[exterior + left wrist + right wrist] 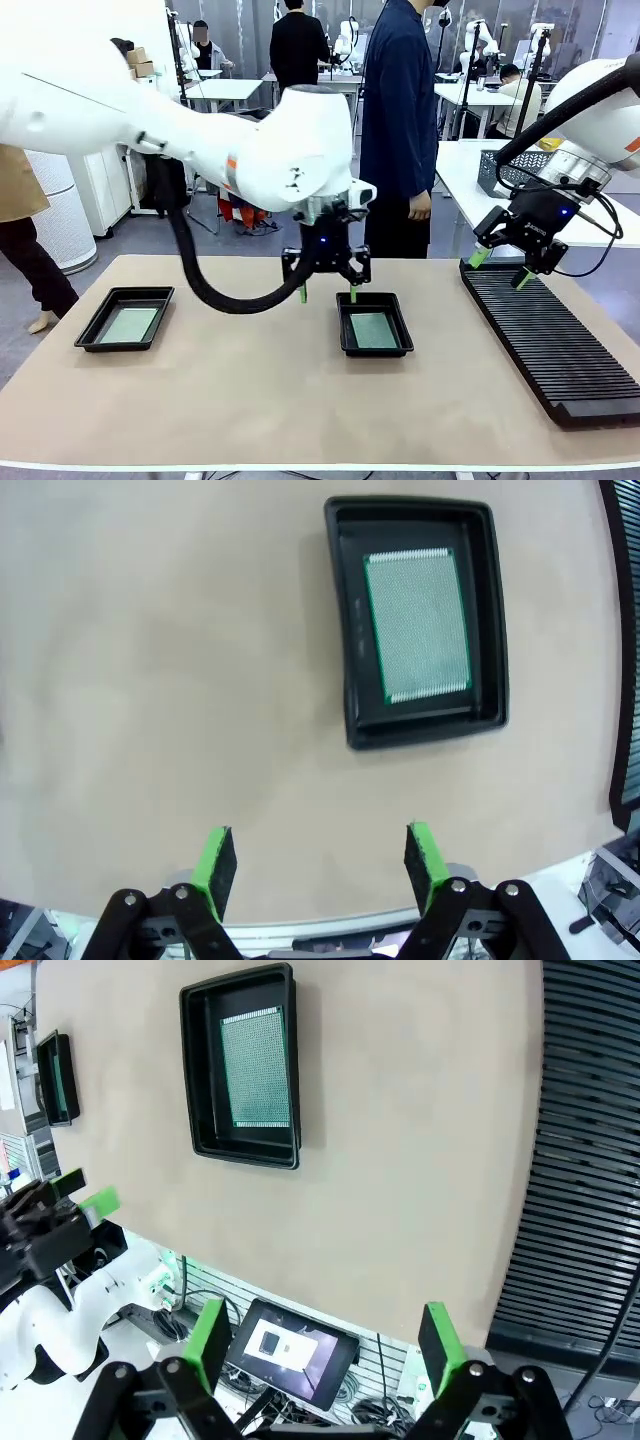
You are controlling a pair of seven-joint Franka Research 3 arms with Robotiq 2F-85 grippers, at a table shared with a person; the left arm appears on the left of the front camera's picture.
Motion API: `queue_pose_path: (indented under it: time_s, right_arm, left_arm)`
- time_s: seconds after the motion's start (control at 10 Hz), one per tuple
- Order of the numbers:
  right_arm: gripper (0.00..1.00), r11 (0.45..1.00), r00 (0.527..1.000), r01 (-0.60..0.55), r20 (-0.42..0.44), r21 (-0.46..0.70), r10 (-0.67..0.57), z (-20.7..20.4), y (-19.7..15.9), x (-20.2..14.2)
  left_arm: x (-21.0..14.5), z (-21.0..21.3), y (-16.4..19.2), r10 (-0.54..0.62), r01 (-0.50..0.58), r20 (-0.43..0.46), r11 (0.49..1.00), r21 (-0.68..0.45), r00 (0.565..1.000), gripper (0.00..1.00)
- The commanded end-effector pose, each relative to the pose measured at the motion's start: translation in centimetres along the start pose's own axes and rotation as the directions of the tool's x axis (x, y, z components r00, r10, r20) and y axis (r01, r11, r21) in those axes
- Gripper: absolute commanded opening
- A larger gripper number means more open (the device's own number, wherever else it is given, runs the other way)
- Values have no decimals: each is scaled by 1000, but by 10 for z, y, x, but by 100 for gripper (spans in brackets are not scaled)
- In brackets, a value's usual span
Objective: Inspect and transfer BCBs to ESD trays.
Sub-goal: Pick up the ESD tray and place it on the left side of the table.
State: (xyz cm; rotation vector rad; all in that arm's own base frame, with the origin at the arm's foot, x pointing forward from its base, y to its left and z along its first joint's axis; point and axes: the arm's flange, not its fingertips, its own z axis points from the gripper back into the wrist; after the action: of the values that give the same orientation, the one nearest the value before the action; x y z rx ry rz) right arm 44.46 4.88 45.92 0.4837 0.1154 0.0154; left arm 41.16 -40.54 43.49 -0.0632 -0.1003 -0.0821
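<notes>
Two black ESD trays sit on the tan table, one at the left (125,318) and one in the middle (375,325). Each holds a pale green BCB: the left board (128,324) and the middle board (373,330). My left gripper (327,293) hangs open and empty high above bare table, to the near left of the middle tray; its wrist view shows that tray (420,620) with the board (417,625) ahead of the fingers (214,865). Open and empty too, my right gripper (497,268) hovers high near the table's front edge, left of the rack. Its wrist view shows the middle tray (240,1065) and the left tray (57,1077).
A long black ribbed rack (550,335) lies along the table's right side, its slots looking empty. A person in dark blue (400,120) stands at the far edge, one hand hanging down. Bare tabletop stretches between the trays and along the front edge.
</notes>
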Motion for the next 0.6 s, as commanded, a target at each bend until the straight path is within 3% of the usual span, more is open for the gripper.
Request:
queue_pose_path:
  time_s: [0.0, 0.5]
  right_arm:
    - [100, 1000, 1000, 23, 18, 1, -23, 0, 0, 0]
    - [100, 1000, 1000, 23, 18, 1, -23, 0, 0, 0]
  left_arm:
    - [23, -21, -26, 0, 0, 5, 1000, 14, 1000, 90]
    - [45, -82, -40, 3, -3, 0, 999, 33, 1000, 90]
